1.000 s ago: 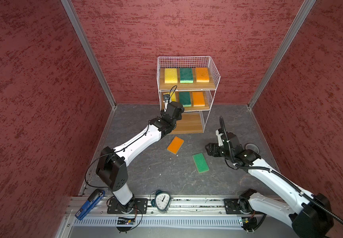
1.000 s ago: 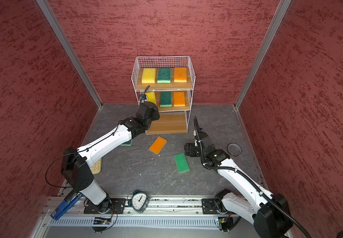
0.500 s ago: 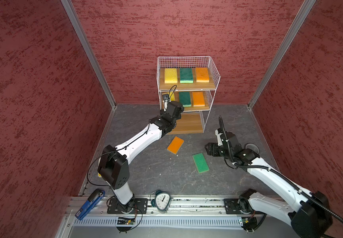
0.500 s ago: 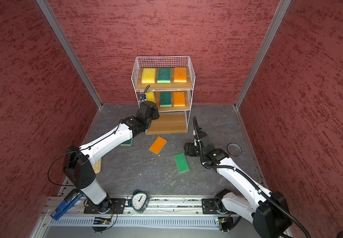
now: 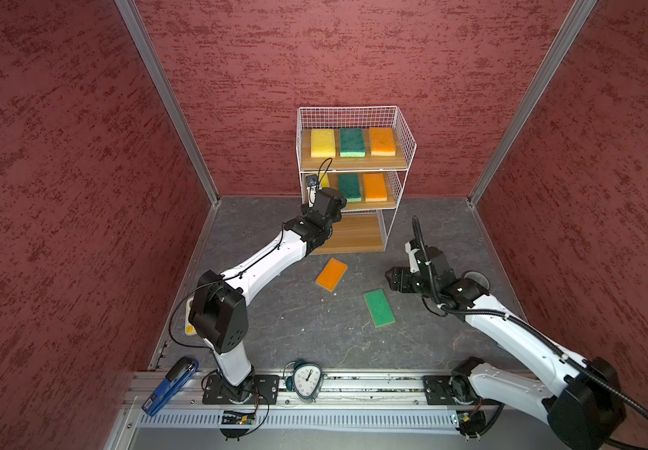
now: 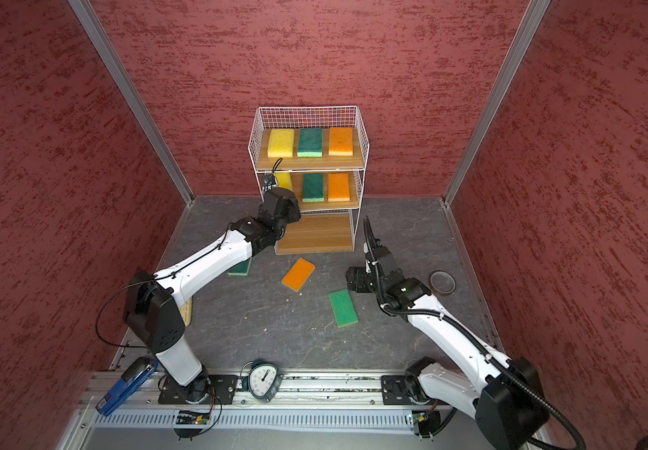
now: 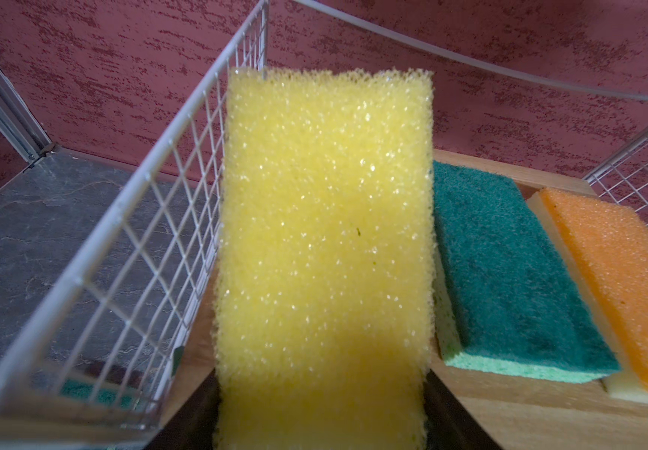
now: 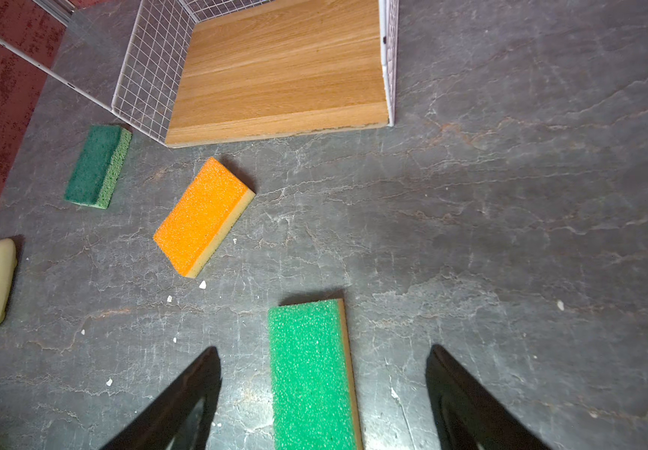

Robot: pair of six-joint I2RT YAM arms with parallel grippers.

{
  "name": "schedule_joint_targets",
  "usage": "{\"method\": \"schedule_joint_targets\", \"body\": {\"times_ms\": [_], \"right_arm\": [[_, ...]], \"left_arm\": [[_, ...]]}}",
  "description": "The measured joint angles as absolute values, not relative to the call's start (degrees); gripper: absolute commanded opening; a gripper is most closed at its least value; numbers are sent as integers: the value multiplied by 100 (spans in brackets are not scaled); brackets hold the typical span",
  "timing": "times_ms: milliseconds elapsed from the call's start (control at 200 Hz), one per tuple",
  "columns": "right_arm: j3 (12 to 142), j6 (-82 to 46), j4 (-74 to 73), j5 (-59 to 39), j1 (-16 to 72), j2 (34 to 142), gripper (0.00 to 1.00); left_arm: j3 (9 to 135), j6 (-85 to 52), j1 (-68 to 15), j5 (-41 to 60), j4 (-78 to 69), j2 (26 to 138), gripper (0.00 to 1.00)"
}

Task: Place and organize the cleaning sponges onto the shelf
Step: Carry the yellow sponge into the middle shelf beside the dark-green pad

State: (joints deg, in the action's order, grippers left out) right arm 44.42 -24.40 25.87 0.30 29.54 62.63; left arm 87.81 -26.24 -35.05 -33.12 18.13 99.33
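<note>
Left gripper (image 7: 320,409) is clamping yellow sponge (image 7: 326,214), tilted, at shelf (image 5: 404,128) middle tier beside dark green sponge (image 7: 509,272). Released askew, it is risking snagging wire side (image 7: 119,253). Right gripper (image 8: 324,350) is hovering, jaws apart.

My left arm (image 5: 271,257) stretches far forward. At its end my left gripper (image 7: 320,389) has its jaws pressed against both sides of the yellow sponge (image 7: 326,195), which juts out ahead of my fingers. My right arm (image 5: 509,327) is bent at the elbow and reaches low with the wrist tipped down, and my right gripper (image 8: 324,350) hangs with its jaws spread wide.
</note>
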Motion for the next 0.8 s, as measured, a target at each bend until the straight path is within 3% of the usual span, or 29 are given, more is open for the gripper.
{"method": "schedule_joint_targets", "body": {"times_ms": [797], "right_arm": [[4442,-2508,2574,27,2954,6254,84]], "left_arm": [[8884,-2609,-3498,-3310,1865,10007,74]]}}
